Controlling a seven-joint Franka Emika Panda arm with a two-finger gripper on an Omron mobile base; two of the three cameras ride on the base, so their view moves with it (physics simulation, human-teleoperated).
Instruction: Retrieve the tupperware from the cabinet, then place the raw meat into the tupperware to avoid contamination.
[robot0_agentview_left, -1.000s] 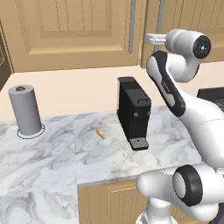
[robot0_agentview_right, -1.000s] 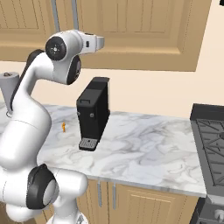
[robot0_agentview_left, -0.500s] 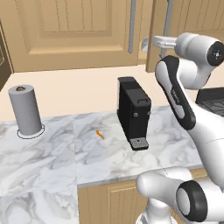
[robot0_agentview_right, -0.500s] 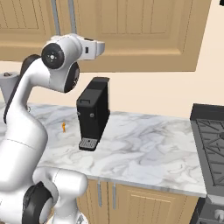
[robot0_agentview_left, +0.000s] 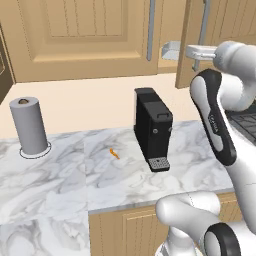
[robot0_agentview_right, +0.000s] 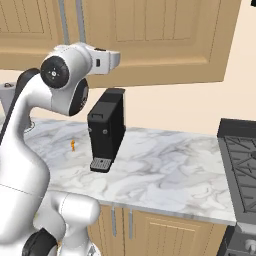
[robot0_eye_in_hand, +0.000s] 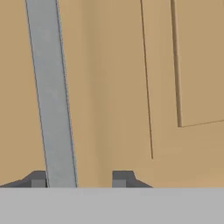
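Tupperware (robot0_agentview_left: 171, 49) inside cabinet (robot0_agentview_left: 80, 35) (door ajar)

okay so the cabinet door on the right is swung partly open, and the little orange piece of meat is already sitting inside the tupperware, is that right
Not quite. The cabinet door is indeed partly open, but the raw meat lies bare on the marble counter, left of the black coffee machine. The tupperware sits inside the cabinet. The left base view shows this.
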